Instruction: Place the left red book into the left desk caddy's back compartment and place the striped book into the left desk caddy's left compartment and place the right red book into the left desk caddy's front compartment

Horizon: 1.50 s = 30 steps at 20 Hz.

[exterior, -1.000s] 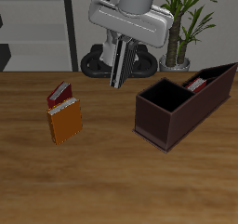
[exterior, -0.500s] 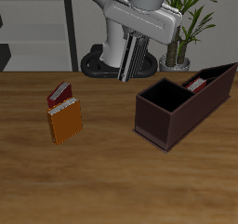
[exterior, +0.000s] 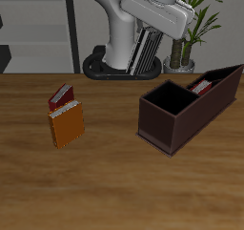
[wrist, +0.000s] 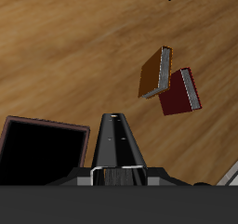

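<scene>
My gripper [exterior: 151, 33] hangs high above the table's back edge, shut on the striped book [exterior: 143, 54], which dangles tilted below it. In the wrist view the book [wrist: 116, 139] sticks out dark and end-on from between the fingers of the gripper [wrist: 117, 170]. The left desk caddy [exterior: 181, 127] is a long dark maroon box; its large square compartment [exterior: 172, 98] shows dark inside. The left red book [exterior: 200, 84] stands in a slot at its far end. The right red book [exterior: 61, 94] [wrist: 179, 90] stands on the table against an orange book.
The orange book [exterior: 67, 125] [wrist: 155, 72] stands nearer the table's front edge than the red one beside it. A potted plant [exterior: 191, 24] stands behind the caddy. The robot's base [exterior: 119, 62] sits at the back.
The gripper has risen and swung toward the caddy's side with the striped book, tilting it more. The books on the table and the caddy have not moved.
</scene>
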Motion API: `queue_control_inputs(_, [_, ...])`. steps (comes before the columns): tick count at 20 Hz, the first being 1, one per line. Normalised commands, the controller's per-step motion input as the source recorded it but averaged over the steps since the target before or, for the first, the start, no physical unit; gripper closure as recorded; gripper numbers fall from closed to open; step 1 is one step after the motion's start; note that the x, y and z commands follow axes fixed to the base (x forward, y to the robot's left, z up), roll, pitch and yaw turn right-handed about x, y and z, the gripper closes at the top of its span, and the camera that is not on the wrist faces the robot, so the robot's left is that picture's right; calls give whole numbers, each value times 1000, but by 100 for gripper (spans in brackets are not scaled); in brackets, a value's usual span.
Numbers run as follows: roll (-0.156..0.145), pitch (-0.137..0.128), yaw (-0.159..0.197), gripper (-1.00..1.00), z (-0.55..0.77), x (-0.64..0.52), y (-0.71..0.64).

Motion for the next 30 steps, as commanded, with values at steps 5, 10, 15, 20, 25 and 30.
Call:
queue_control_inputs(5, [29, 0, -33, 100, -95, -190, 217])
queue_control_inputs(10, [25, -19, 16, 100, -106, -223, 212])
queue_control_inputs(15, [57, 3, 14, 100, -165, -306, 307])
queue_control_inputs(20, [7, -48, 1, 100, -41, -343, 261])
queue_control_inputs(25, [7, -13, 7, 100, -224, -275, 379])
queue_control_inputs(30, [53, -12, 17, 100, -128, -243, 229])
